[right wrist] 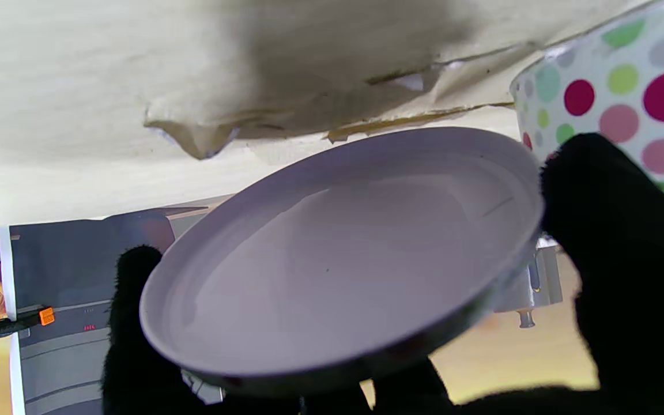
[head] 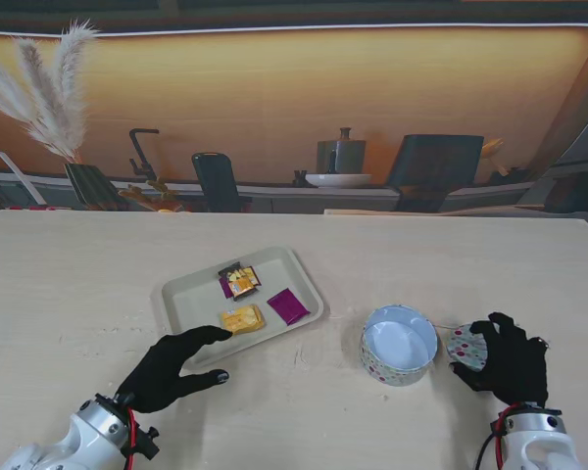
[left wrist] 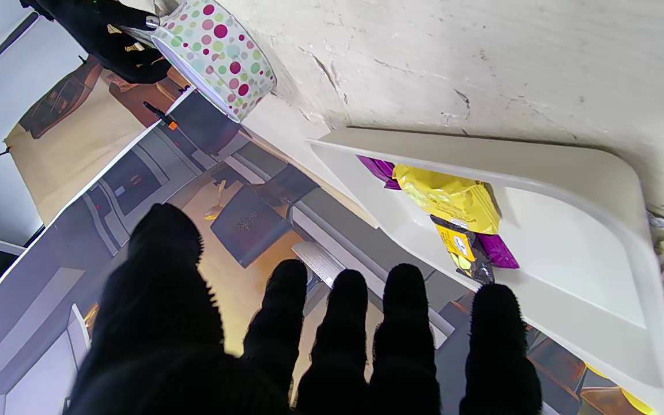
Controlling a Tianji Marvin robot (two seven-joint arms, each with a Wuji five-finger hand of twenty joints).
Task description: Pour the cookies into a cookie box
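- The tray point(head: 176, 302) lay on the table point(head: 69, 284), left of the round box point(head: 399, 345) and a little farther from me than it.
- Four wrapped cookies lay on the tray: a yellow packet point(head: 242, 319) at the tray's near edge, a purple packet point(head: 288, 305) just right of it, and farther back a yellow-and-dark packet point(head: 242, 282) overlapping another purple one point(head: 225, 286).
- In the left wrist view the same packets point(left wrist: 450, 199) showed bunched together in the tray point(left wrist: 568, 230).
- The left hand point(head: 171, 364) hovered at the tray's near edge, fingers spread and holding nothing; one fingertip point(head: 221, 333) reached toward the yellow packet without touching it.
- In the left wrist view the fingers point(left wrist: 343, 323) stood apart with nothing between them.
- The box stood open and upright on the table, right of the tray, its white inside bare and its outer wall point(left wrist: 222, 55) dotted in pink and green.
- The right hand point(head: 510, 357) sat just right of the box, well away from the tray, pinching the box's lid point(head: 466, 347) between thumb and fingers.
- The lid was held tilted, its dotted top turned toward the box.
- In the right wrist view the lid's plain white underside point(right wrist: 343, 259) filled the frame, with the thumb point(right wrist: 608, 230) on its rim beside the box's dotted wall point(right wrist: 626, 92).
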